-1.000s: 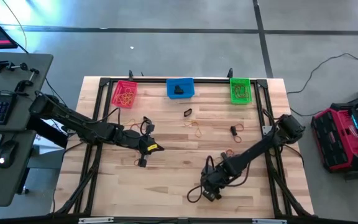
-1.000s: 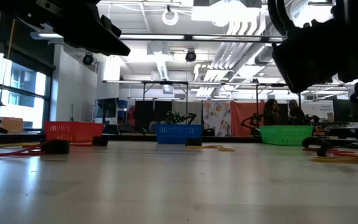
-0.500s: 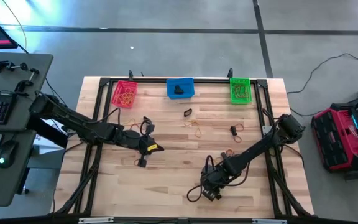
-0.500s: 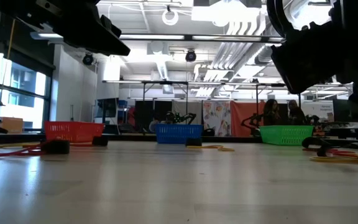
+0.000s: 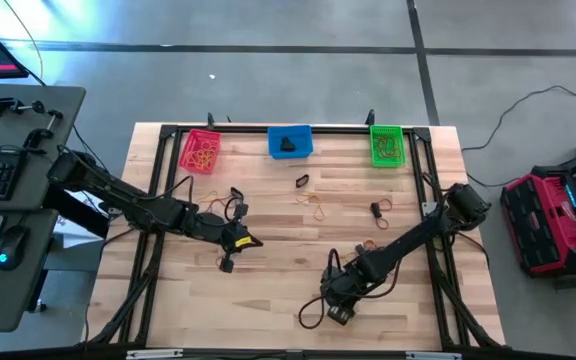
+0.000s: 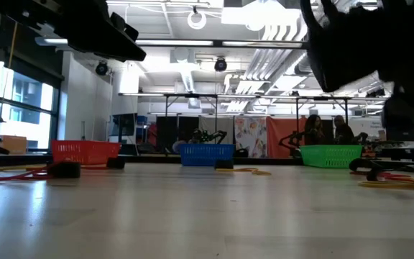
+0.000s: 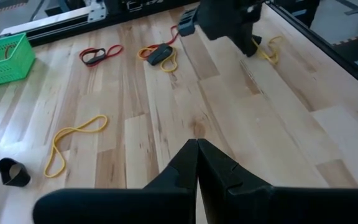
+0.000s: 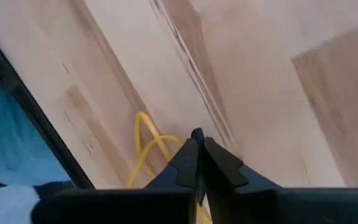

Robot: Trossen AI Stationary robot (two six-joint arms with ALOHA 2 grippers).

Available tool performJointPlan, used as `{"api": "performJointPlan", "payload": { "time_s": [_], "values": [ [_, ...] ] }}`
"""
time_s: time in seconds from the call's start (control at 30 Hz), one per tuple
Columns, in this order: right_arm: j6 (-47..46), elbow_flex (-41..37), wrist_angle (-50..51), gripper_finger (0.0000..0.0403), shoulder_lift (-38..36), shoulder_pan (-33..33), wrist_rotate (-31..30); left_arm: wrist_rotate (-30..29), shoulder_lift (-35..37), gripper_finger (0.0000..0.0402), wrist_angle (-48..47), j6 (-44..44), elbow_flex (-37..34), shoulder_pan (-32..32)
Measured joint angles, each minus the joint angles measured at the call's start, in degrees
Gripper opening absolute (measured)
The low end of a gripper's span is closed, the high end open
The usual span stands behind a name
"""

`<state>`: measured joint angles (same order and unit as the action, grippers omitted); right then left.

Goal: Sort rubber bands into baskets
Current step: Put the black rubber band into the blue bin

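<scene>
Near the table's (image 5: 268, 290) front edge, right of centre, the right gripper (image 8: 197, 144) is clenched on a yellow rubber band (image 8: 143, 142), apparently pinching its loop between the fingertips. Left of centre, the left gripper (image 7: 197, 146) hangs pressed shut and empty. Along the far edge stand the red-pink basket (image 5: 200, 150), blue basket (image 5: 290, 142) and green basket (image 5: 387, 145). Loose bands lie mid-table: a yellow loop (image 7: 73, 140), a black band (image 7: 12, 172) and a red-and-black pair (image 7: 100, 55)
</scene>
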<state>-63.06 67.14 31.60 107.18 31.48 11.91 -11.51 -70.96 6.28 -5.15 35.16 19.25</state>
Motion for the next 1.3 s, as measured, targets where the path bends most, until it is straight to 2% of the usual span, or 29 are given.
{"api": "performJointPlan", "payload": {
  "time_s": [0.2, 0.4, 0.53, 0.8, 1.1, 1.3],
  "values": [
    [4.7, 5.2, 5.4, 0.0003, 0.0, 0.0, -6.1, 0.0, 0.0, 0.0, 0.0, 0.0, 0.0, 0.0],
    [10.0, 9.6, 9.6, 0.0003, 0.0, 0.1, -16.8, 0.0, 0.0, 0.0, 0.0, 0.0, 0.0, 0.0],
    [13.8, 10.2, 9.6, 0.0003, 0.0, 0.2, -25.2, 0.0, 0.0, 0.0, 0.0, 0.0, 0.0, 0.0],
    [19.0, 10.2, 9.8, 0.0003, 0.0, 0.2, -38.4, 0.0, 0.0, 0.0, 0.0, 0.0, 0.0, 0.0],
    [28.3, 10.3, 9.8, 0.0002, 0.0, -3.2, -48.7, 0.0, 0.0, 0.0, 1.8, 0.3, 0.0, 0.0],
    [39.4, 11.1, 9.9, 0.0002, 0.0, -10.8, -48.9, 0.0, 0.0, 0.0, 3.1, -0.5, 0.0, 0.0]
  ]
}}
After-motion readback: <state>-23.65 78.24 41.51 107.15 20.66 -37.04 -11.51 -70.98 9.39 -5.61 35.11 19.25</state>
